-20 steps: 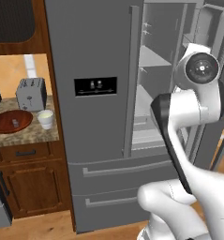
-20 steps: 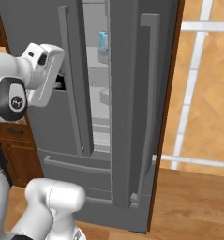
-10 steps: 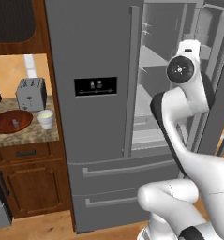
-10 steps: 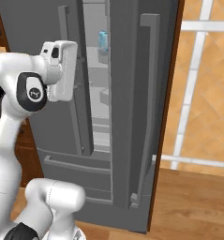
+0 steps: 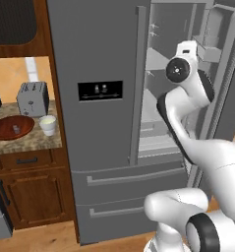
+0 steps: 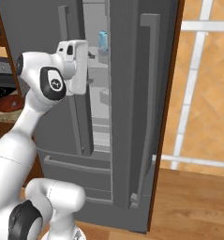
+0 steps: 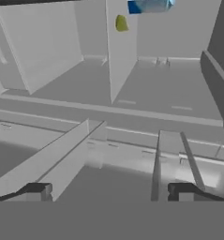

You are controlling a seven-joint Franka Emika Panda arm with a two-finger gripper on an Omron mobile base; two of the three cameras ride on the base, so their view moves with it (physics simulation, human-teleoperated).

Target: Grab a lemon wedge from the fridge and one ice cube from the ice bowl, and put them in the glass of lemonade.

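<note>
The fridge (image 5: 102,59) stands with its right door (image 6: 132,93) swung open. My gripper (image 6: 89,68) reaches into the opening at upper-shelf height, the white hand (image 5: 188,49) facing the shelves. In the hand view my gripper (image 7: 108,192) is open, with nothing between its fingertips (image 7: 36,190). The small yellow-green lemon wedge (image 7: 121,23) lies far back on a shelf, well beyond the fingers. On the counter to the left, the reddish-brown ice bowl (image 5: 3,130) holds a pale ice cube (image 5: 15,129). The glass of lemonade (image 5: 47,124) stands right beside the bowl.
A light-blue bottle (image 6: 103,41) stands on the upper shelf, just right of the wedge in the hand view (image 7: 151,5). A grey toaster (image 5: 32,97) sits behind the bowl. Shelf dividers (image 7: 118,51) and door bins (image 5: 212,44) crowd the fridge interior.
The arm has swung the hand from beside the open door toward the fridge opening, and the jaws have spread wide. The things on the counter have not moved.
</note>
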